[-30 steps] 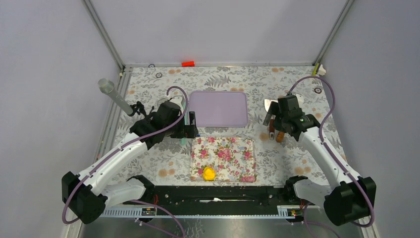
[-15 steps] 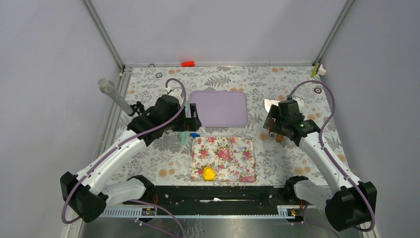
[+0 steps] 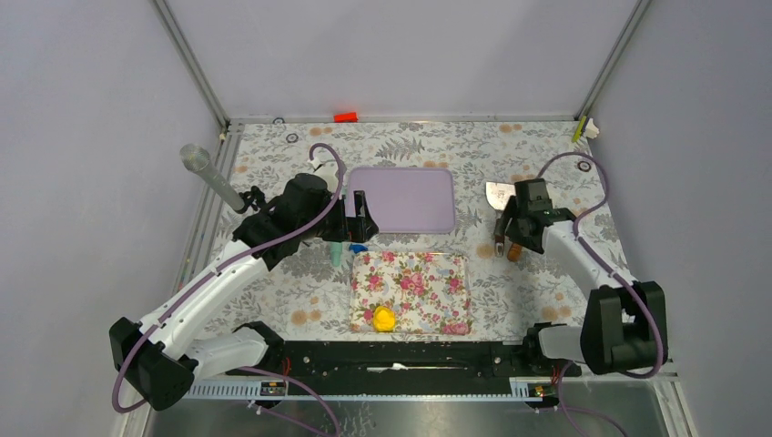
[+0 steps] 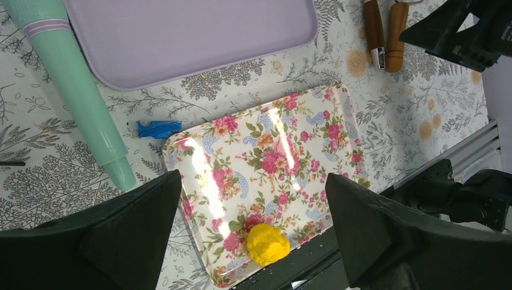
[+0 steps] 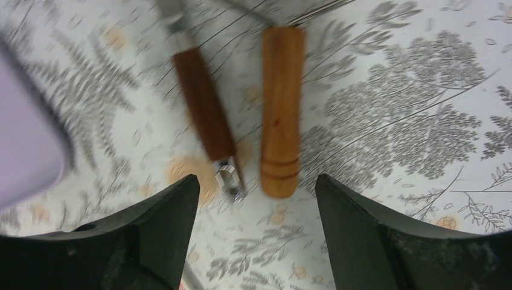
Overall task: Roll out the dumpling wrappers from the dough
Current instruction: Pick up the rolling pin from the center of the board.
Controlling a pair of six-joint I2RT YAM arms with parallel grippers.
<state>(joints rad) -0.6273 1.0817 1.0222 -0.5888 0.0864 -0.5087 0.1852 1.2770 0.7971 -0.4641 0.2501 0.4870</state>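
Barely begun — the dough (image 3: 384, 318) sits as one unflattened lump at the near edge of the floral tray (image 3: 452, 273), and no dumpling wrappers show anywhere. The mint rolling pin (image 4: 78, 96) lies untouched on the bench (image 3: 419, 146), left of the tray. The left tool (image 4: 252, 178) hangs wide open and empty above the tray. The right tool (image 5: 256, 181), jaws spread, hovers over two wooden-handled utensils (image 5: 281, 109) — nothing gripped. All the rolling looks yet to do.

Right pincer (image 5: 255, 184) spread over dark wooden handle (image 5: 205, 106), light wooden handle (image 5: 281, 109) beside.
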